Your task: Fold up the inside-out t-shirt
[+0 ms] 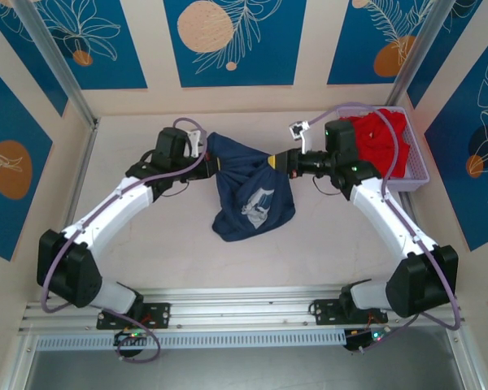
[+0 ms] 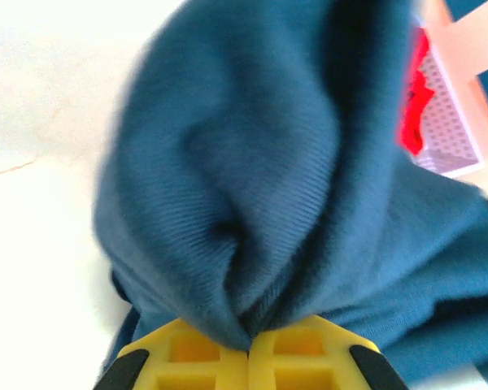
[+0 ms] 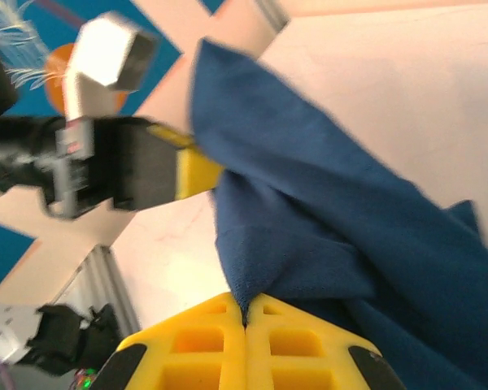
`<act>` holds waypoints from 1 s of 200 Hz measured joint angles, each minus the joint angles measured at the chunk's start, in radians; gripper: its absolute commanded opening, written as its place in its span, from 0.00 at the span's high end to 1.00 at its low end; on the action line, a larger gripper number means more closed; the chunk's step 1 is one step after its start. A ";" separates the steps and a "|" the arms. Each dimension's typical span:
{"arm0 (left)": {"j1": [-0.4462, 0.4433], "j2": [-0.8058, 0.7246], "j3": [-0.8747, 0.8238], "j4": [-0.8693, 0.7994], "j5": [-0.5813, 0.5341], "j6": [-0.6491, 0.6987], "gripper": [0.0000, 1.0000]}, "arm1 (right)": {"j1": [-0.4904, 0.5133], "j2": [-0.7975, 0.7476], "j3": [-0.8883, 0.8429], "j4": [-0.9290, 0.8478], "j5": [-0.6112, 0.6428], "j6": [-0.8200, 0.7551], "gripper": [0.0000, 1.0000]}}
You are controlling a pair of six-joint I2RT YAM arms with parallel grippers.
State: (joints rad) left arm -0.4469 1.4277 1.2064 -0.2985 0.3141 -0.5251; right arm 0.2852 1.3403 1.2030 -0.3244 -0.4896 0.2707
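Observation:
The inside-out t-shirt (image 1: 248, 191) is dark navy cloth with a pale printed patch, hanging bunched between the two arms above the table. My left gripper (image 1: 214, 162) is shut on its left upper edge; in the left wrist view the yellow fingertips (image 2: 197, 351) pinch a gathered fold of the t-shirt (image 2: 260, 179). My right gripper (image 1: 275, 161) is shut on the right upper edge; in the right wrist view the cloth (image 3: 350, 236) is pinched between the yellow fingertips (image 3: 202, 341). The left gripper (image 3: 191, 171) shows there too, holding the far corner.
A lavender mesh basket (image 1: 415, 166) at the back right holds a bright red garment (image 1: 378, 138), also seen in the left wrist view as the basket (image 2: 443, 138). Bare table lies below and left of the shirt. Walls enclose the table on three sides.

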 measured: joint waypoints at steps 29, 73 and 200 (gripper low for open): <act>0.024 -0.058 0.000 0.107 0.196 -0.023 1.00 | 0.051 0.025 0.099 -0.108 0.177 -0.078 1.00; 0.024 -0.060 0.083 0.044 0.201 0.005 0.69 | 0.051 0.027 0.083 -0.124 0.128 -0.091 1.00; -0.150 -0.006 -0.045 -0.024 0.022 0.163 0.41 | -0.014 0.035 -0.073 0.190 -0.234 0.185 1.00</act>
State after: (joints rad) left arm -0.5968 1.4216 1.1614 -0.3229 0.3363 -0.3618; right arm 0.2710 1.3750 1.1301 -0.1349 -0.7238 0.4553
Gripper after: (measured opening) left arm 0.598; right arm 0.061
